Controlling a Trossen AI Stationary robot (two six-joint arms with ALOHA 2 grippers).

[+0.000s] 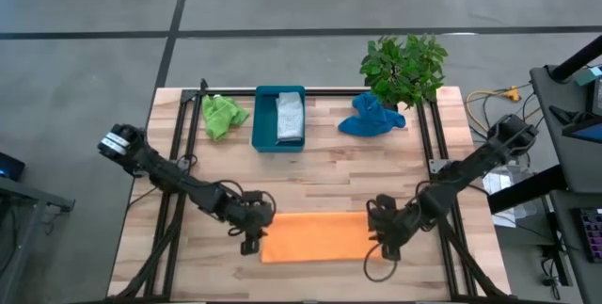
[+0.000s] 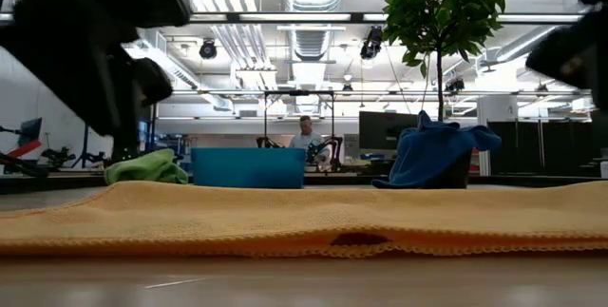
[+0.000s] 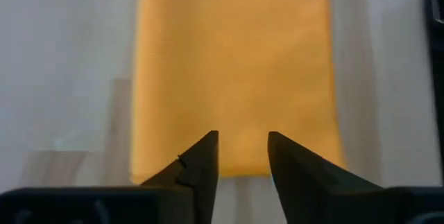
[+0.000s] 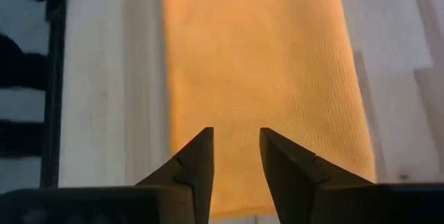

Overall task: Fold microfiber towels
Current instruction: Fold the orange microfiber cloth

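Note:
The orange towel (image 1: 315, 236) lies flat as a long folded strip near the table's front edge; it also spans the foreground of the low view (image 2: 304, 217). My left gripper (image 1: 252, 238) is open over the strip's left end (image 3: 236, 78), the fingers standing apart above the cloth (image 3: 243, 154). My right gripper (image 1: 381, 243) is open over the strip's right end (image 4: 263, 78), its fingers likewise apart (image 4: 236, 151). The lime green towel (image 1: 223, 116) lies crumpled at the far left. The blue towel (image 1: 372, 118) lies bunched at the far right. The grey towel (image 1: 290, 118) lies folded in the teal tray (image 1: 263, 120).
A potted plant (image 1: 404, 67) stands at the far right behind the blue towel. Black rails (image 1: 179, 153) run along the table's left and right sides. Bare wood (image 1: 320, 177) lies between the tray and the orange strip. A person sits far off in the room (image 2: 306, 136).

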